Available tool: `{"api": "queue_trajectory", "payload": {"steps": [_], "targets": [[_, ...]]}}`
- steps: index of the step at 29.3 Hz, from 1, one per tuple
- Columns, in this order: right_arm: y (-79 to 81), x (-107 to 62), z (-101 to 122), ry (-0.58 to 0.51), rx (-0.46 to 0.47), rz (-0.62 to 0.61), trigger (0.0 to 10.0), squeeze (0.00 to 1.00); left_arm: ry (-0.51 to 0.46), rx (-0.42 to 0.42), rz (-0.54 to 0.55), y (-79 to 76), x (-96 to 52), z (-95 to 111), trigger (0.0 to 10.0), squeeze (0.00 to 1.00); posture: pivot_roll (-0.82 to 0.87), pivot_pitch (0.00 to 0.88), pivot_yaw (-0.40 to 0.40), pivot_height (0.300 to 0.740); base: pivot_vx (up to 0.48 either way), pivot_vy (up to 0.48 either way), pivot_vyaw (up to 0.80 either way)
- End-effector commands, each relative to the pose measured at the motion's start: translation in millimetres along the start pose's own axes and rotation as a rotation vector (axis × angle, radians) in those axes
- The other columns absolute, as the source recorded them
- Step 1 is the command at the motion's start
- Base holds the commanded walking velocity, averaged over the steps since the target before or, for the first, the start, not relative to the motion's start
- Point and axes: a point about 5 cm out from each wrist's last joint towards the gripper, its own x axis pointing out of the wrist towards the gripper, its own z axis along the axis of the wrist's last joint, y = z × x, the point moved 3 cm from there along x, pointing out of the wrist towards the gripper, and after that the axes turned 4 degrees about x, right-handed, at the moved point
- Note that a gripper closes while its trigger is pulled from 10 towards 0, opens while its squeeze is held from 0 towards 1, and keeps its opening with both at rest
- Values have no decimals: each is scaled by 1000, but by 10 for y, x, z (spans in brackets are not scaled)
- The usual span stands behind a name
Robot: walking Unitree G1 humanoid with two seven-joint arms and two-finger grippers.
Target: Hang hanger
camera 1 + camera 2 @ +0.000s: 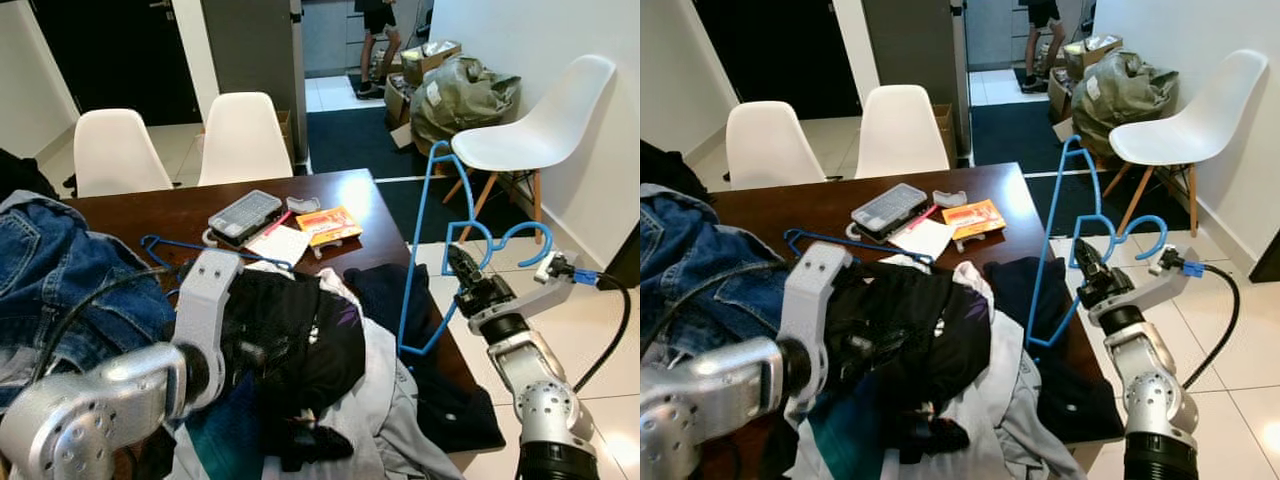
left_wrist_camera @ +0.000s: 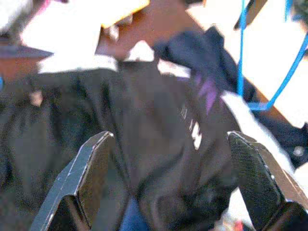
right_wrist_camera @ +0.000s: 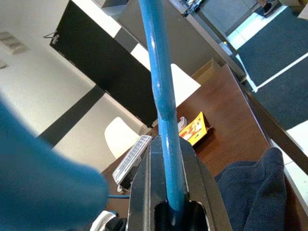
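Right arm bent up from the elbow past the desk's right edge, forearm rising over the tiled floor (image 1: 590,330), wrist angled toward the desk. Right pincer (image 1: 462,268) clamped tight on the blue hanger (image 1: 420,240), fingers pressed flat against the blue rod as seen along them in the right wrist view (image 3: 166,159). Hanger held up in the air beside the desk's right edge, tilted, hook curling near the wrist and long frame reaching up and down past the desk (image 1: 200,210) edge, lower corner close to a dark navy garment (image 1: 400,300) draped over that edge. Left arm stretched forward across the near part of the desk, silver forearm lying over the clothes heap. Left pincer (image 2: 173,183) spread wide, fingers (image 2: 91,178) well apart, poised just above a black garment (image 1: 300,340) with pale lettering, gripping nothing. A second blue hanger (image 1: 195,248) lying flat on the desk behind the heap, partly under it. Blue denim (image 1: 60,280) piled at the desk's left edge. Near the desk's far edge, a grey compartment case (image 1: 245,212), white paper (image 1: 278,244) and an orange packet (image 1: 328,225) close together. Two white chairs (image 1: 240,138) behind the far edge, another white chair (image 1: 545,125) well off to the right by the wall. A person's legs (image 1: 378,40) in the far doorway.
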Motion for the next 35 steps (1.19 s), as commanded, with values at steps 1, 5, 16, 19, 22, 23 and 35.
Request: {"api": "queue_trajectory", "payload": {"steps": [1,5,16,19,22,23,35], "targets": [[13,13,-27,9,19,5,10000,0,-7,-36,94,125,21,45,10000,1000,-11,0,30,740,0,0,0],[14,13,-22,7,19,4,10000,0,-132,-132,324,499,106,203,10000,1000,-18,0,26,740,0,0,0],[12,5,-18,9,6,-1,10000,0,-159,-285,482,837,463,159,10000,0,-45,0,32,740,0,0,0],[10,-2,-14,7,3,-4,10000,0,-135,-319,459,804,558,105,10000,0,-49,0,34,740,0,0,0],[10,-3,-14,6,2,-5,10000,0,-125,-341,431,761,613,77,10000,0,-54,0,38,740,0,0,0],[10,-3,-14,6,2,-5,10000,0,-125,-341,431,761,613,77,10000,0,-54,0,38,740,0,0,0],[17,-20,-25,-3,-4,-12,10000,0,-72,-411,330,588,927,-52,10000,0,-68,0,55,740,0,0,0]]}}
